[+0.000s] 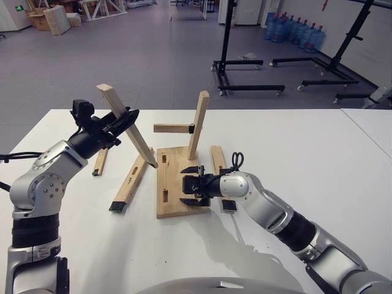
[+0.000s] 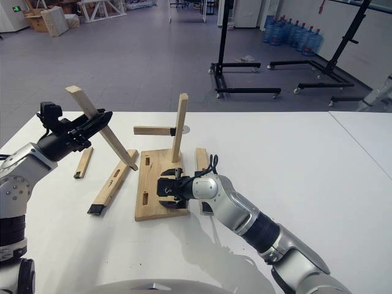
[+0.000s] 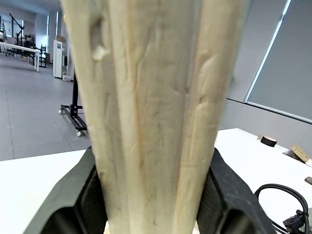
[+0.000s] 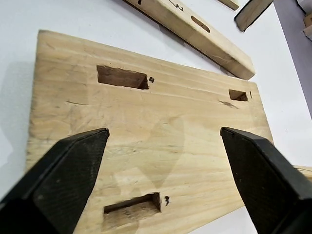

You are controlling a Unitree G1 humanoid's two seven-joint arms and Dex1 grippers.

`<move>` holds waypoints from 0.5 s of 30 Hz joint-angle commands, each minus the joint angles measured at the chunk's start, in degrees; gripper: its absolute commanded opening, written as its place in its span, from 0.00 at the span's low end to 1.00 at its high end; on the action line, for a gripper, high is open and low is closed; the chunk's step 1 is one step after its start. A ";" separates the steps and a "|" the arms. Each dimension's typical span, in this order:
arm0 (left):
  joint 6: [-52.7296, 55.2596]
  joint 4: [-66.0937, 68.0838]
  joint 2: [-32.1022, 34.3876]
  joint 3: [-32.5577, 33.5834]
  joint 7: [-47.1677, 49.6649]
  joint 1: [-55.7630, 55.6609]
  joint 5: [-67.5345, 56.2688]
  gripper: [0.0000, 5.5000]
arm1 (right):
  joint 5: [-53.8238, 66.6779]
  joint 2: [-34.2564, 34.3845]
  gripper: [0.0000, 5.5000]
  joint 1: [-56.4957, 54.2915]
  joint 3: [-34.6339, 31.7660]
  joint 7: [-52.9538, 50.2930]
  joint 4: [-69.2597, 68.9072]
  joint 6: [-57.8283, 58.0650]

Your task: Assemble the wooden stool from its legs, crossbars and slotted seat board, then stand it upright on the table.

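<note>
At the slotted seat board (image 1: 170, 197), flat mid-table with an upright leg (image 1: 199, 122) in one slot, holds right gripper (image 1: 185, 190) with fingers spread wide, clamps a tilted leg (image 1: 143, 147) in left gripper (image 1: 127, 120), loose legs (image 1: 130, 182) alongside on the white table (image 1: 294, 153), black wheeled racks (image 1: 251, 89) on grey floor (image 1: 153, 55) beyond.
</note>
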 commanded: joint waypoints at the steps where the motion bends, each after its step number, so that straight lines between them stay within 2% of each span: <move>1: 0.14 0.40 -1.24 0.26 -0.28 -2.07 0.27 0.37 | -3.50 -3.38 0.77 1.25 1.98 2.43 4.18 -2.62; 9: 0.54 -0.55 -3.00 0.90 -0.64 -1.27 -0.35 0.37 | -4.96 -16.82 0.77 6.97 -0.54 9.91 2.13 -9.37; 15: 2.29 -1.57 -4.89 1.45 1.33 -0.80 -1.77 0.37 | -3.22 -20.53 0.77 9.78 -2.92 13.64 -1.52 -10.83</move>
